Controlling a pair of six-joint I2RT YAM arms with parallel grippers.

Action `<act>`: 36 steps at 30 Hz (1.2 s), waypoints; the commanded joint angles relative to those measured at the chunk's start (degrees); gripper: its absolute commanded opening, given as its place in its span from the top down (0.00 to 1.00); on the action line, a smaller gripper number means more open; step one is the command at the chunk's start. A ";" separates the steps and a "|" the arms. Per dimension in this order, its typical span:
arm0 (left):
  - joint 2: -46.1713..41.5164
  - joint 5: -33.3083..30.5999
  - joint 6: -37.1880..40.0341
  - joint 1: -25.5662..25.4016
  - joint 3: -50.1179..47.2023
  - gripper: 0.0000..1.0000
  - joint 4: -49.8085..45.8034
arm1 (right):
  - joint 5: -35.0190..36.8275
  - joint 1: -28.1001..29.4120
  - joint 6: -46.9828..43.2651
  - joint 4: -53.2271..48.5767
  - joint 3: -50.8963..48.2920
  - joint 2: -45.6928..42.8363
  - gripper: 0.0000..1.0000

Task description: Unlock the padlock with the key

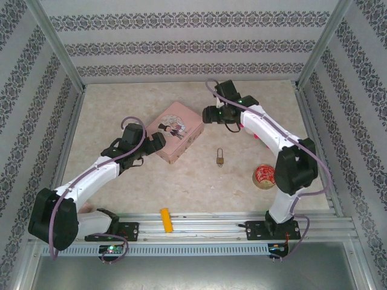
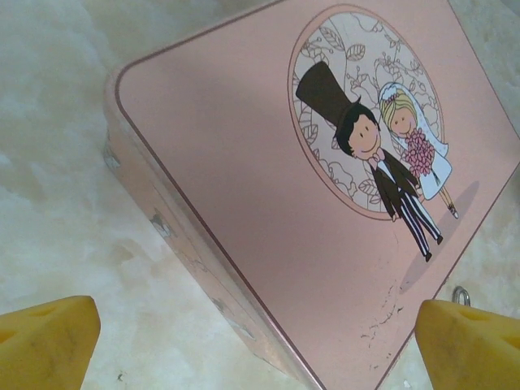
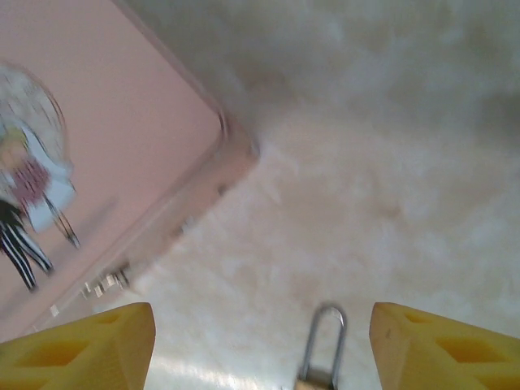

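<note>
- I see the padlock (image 1: pixel 220 159) lying flat on the table (image 1: pixel 181 187), to the right of the pink tin (image 1: pixel 176 131) and apart from it.
- My left gripper (image 2: pixel 260 345) is spread wide and empty, poised over the tin's lid.
- My right gripper (image 3: pixel 260 329) has its fingers parted and pinches nothing. The padlock's shackle lies on the table between them.

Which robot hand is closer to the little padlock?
The right gripper: the padlock lies right before its open fingers. The left gripper sits farther off, on the pink tin's other side.
</note>
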 commanded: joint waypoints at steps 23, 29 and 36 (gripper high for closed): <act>8.51 7.06 1.33 0.92 4.45 0.14 3.56 | -13.63 -1.12 -4.02 2.98 14.78 20.92 0.49; 11.39 6.71 3.04 1.69 6.02 0.27 4.53 | -11.94 0.02 -1.95 4.34 8.78 16.65 0.53; 15.08 7.38 5.19 2.12 8.06 0.39 5.85 | -8.58 2.02 2.67 6.00 -0.64 9.65 0.60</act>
